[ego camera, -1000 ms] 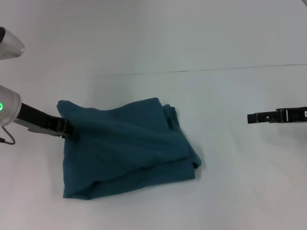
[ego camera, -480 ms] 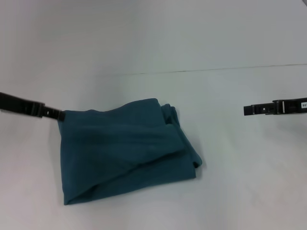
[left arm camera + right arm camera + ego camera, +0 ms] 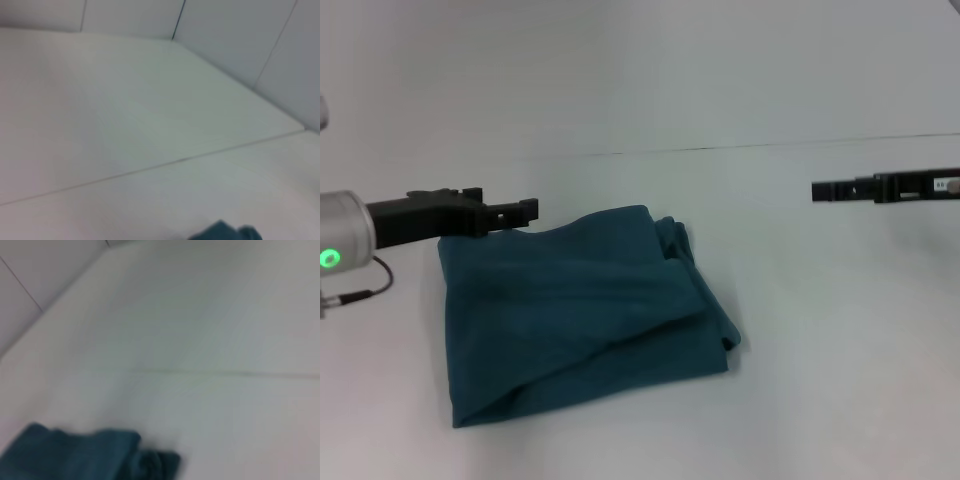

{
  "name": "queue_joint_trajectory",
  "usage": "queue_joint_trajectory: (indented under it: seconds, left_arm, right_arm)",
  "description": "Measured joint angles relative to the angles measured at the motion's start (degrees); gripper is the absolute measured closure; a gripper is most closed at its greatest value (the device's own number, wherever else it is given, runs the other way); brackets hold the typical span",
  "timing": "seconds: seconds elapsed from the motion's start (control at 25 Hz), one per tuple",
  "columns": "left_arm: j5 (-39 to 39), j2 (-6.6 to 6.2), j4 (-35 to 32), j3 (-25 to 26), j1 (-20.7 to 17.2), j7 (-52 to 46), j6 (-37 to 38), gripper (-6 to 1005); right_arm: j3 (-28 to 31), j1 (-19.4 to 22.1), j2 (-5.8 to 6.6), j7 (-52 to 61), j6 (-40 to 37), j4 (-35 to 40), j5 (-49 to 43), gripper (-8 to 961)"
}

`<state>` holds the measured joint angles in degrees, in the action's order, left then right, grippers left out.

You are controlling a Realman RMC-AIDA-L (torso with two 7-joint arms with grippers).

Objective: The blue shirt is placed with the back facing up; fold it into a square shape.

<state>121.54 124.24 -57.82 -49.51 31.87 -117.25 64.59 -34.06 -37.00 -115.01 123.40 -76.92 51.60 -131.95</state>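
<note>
Teal-blue cotton: the blue shirt (image 3: 582,315) lies folded into a rough, slightly skewed block on the white table (image 3: 820,380), left of centre in the head view; several layers show at its right edge, with a bunched fold at the far right corner.
Visible face: plain cloth only, no lettering to be seen.
Left gripper (image 3: 525,209): held level above the shirt's far left corner, apart from the cloth and carrying nothing; whether its fingers are spread or closed cannot be told.
Right gripper (image 3: 820,190): held level in the air well to the right of the shirt, carrying nothing; finger spacing likewise cannot be told.
Wrist views: each shows bare table with only a corner of the shirt at the frame's margin.
Task stage (judgement): folding appears nearly complete, though the outline is not yet a true square.
Risk: a further pinch at one corner could drag the top layer and open the stack.
Cause: loose, uneven layers that slide easily over one another.
</note>
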Motion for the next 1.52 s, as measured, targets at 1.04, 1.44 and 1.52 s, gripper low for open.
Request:
queue_joint_trajectory:
  seconds: [1.04, 1.44, 1.52]
  left_arm:
    - [-62.2, 0.49, 32.7, -9.8, -5.6, 59.4, -14.1, 745]
    - [-67.2, 0.47, 45.9, -9.6, -0.5, 70.8, -13.0, 973]
    - [-67.2, 0.47, 48.0, -9.7, 0.8, 72.1, -13.7, 1002]
  right_arm:
    - [0.2, 2.3, -2.73, -11.0, -0.8, 1.0, 8.9, 26]
    - [1.0, 2.5, -2.92, -10.6, -2.9, 1.2, 9.1, 29]
    - [1.1, 2.5, -2.97, -10.6, -3.3, 1.2, 9.1, 29]
